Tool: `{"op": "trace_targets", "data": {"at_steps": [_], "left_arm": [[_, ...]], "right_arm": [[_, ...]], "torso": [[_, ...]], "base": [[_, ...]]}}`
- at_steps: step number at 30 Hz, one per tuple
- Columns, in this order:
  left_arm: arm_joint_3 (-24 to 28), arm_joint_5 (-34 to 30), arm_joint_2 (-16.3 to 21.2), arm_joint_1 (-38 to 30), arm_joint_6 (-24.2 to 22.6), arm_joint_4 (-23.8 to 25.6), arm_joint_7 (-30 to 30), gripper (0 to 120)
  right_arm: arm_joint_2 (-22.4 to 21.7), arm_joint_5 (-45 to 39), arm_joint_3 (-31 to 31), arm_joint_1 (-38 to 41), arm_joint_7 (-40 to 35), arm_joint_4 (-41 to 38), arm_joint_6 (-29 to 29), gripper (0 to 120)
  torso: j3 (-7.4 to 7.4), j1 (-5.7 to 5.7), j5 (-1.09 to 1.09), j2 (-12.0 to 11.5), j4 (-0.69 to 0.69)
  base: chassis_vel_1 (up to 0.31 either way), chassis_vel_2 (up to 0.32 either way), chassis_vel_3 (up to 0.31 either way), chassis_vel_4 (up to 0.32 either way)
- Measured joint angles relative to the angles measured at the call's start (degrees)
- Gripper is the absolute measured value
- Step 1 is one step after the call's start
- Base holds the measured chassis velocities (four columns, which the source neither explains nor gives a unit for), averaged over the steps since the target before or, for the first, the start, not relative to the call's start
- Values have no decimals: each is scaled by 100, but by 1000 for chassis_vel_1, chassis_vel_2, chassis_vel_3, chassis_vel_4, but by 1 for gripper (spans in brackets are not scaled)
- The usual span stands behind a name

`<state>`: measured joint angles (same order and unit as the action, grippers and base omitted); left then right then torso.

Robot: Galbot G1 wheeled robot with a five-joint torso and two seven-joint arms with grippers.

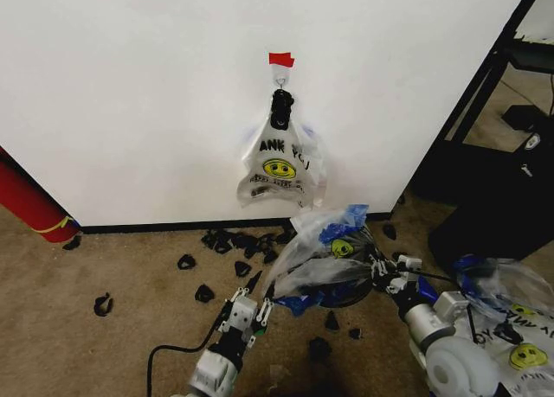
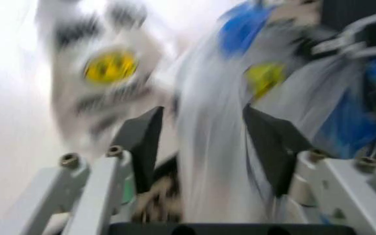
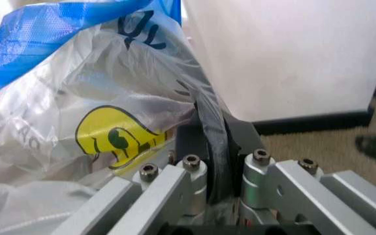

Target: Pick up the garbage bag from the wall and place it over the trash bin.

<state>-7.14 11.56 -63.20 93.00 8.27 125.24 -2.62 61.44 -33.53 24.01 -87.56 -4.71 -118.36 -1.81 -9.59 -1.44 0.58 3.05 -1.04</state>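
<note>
Garbage bag (image 1: 322, 257) is stretched low over the trash bin (image 1: 351, 295), which is almost fully hidden under the plastic; only a dark sliver of rim shows. Right gripper (image 1: 382, 277) is pinched tight on the bag's gathered edge, seen close in the right wrist view (image 3: 213, 161). Left gripper (image 1: 253, 305) sits at the bag's other side, fingers spread with plastic running between them (image 2: 201, 147); that view is smeared, contact unclear. Another bag hangs on the wall (image 1: 130, 94) above, well apart. Black scraps (image 1: 227, 241) litter the carpet (image 1: 104, 267) near the baseboard; open floor lies to the robot's left. Bag pile (image 1: 511, 315) is cut off on the robot's right.
</note>
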Motion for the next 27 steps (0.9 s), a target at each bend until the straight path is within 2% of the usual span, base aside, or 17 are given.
{"op": "trace_targets", "data": {"at_steps": [3, 7, 9, 12, 14, 19, 25, 27], "left_arm": [[19, 208, 6, -81, 213, -25, 195, 65], [215, 311, -32, -520, 370, -173, 306, 83], [292, 346, -61, -827, 330, -310, 301, 91], [334, 350, -71, -951, 273, -375, 287, 94], [498, 328, -131, -1244, -5, -565, 53, 100], [602, 338, -224, -1406, -262, -743, -218, 97], [564, 354, -241, -1396, -355, -682, -431, 73], [547, 354, -240, -1395, -381, -674, -459, 70]], "right_arm": [[17, 328, -132, -5, -50, -26, 108, 2], [44, 677, -337, 9, -209, -158, 122, 2], [66, 943, -412, 7, -236, -185, 156, 2], [85, 1137, -455, 2, -238, -187, 203, 2], [149, 1706, -555, -35, -188, -176, 441, 2], [212, 2065, -612, -121, -72, -174, 649, 2], [238, 2225, -602, -176, -49, -188, 677, 2], [244, 2243, -602, -186, -47, -187, 690, 2]], "torso": [[0, 0, 0, 0, 0], [0, 0, 0, 0, 0], [0, 0, 1, 0, 0], [0, -1, 0, 0, -1], [0, -1, 0, 0, 0], [0, -1, 0, 0, 0], [0, -1, -1, 0, 1], [0, -1, -1, 0, 1]], "base": [[0, 0, 0, 0], [0, 0, 0, 0], [0, 0, 0, 0], [0, 0, 0, 0], [0, 0, 0, 0], [0, 0, 0, 0], [0, 0, 0, 0], [0, 0, 0, 0]]}}
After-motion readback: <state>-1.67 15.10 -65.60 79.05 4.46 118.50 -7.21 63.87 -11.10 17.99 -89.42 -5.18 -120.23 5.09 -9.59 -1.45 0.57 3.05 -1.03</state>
